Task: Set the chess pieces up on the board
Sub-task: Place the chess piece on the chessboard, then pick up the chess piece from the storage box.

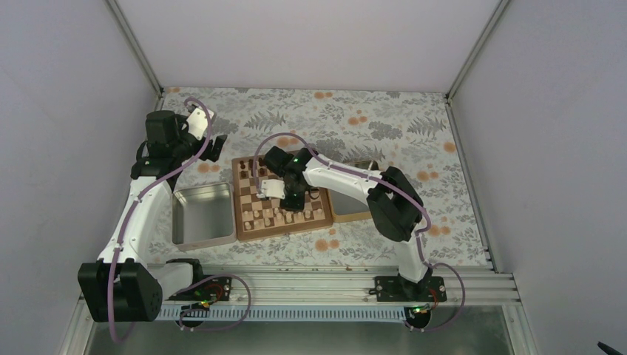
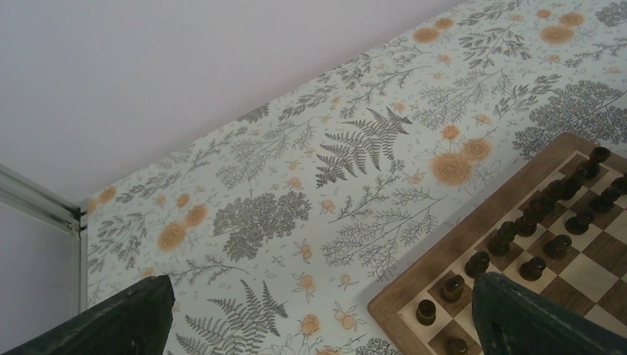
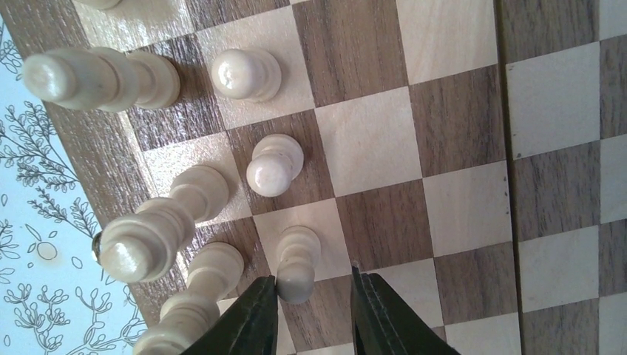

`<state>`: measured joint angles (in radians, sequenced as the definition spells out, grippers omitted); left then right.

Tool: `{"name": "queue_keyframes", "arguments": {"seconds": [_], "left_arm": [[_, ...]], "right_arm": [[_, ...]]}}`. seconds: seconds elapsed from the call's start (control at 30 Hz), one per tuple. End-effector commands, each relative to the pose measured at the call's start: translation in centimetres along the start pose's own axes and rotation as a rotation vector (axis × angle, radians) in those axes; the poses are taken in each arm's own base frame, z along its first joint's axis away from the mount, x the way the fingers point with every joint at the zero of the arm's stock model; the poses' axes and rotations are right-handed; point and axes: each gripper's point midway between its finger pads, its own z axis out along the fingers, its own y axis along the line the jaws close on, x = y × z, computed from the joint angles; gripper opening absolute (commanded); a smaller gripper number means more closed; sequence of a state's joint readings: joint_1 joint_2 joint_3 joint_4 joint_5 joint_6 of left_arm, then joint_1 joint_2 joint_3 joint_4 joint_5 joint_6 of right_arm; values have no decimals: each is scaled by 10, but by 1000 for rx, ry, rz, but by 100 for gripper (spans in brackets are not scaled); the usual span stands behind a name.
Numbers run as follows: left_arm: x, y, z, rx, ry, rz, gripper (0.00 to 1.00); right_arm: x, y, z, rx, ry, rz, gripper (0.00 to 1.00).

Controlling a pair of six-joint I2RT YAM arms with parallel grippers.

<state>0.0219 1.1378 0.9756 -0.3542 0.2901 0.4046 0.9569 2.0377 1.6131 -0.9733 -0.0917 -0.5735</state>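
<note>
The board (image 1: 245, 231) lies mid-table, with pale chess pieces (image 1: 275, 218) along its near rows. My right gripper (image 1: 293, 198) hangs low over them. In the right wrist view a pale pawn (image 3: 298, 259) stands upright on a light square of the board (image 3: 458, 148), between the right gripper's (image 3: 313, 276) parted jaws. One finger touches the pawn's head and the other stands off it. Two more pawns (image 3: 273, 166) and taller back-row pieces (image 3: 144, 237) stand beside it. My left gripper (image 1: 214, 148) (image 2: 323, 279) is wide open over bare tablecloth beyond the board's far left corner (image 2: 414, 285).
Dark brown pieces (image 2: 517, 229) fill the board's far rows. A shiny metal tray (image 1: 201, 213) sits left of the board, and a wooden-rimmed tray (image 1: 353, 214) sits to its right, partly under the right arm. Enclosure walls close in the flowered tablecloth (image 1: 384, 118).
</note>
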Motion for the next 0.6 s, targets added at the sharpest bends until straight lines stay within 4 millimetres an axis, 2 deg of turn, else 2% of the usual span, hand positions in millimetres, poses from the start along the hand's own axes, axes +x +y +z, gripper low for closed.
{"name": "queue_keyframes", "arguments": {"seconds": [0.0, 0.43, 0.57], "left_arm": [[0, -2, -3, 10, -14, 5, 100], [-1, -3, -3, 16, -13, 5, 100], [-1, -3, -2, 16, -13, 5, 100]], "right_arm": [[3, -3, -14, 33, -8, 8, 29], [37, -31, -55, 101, -55, 100, 29], [58, -50, -59, 135, -34, 157, 29]]}}
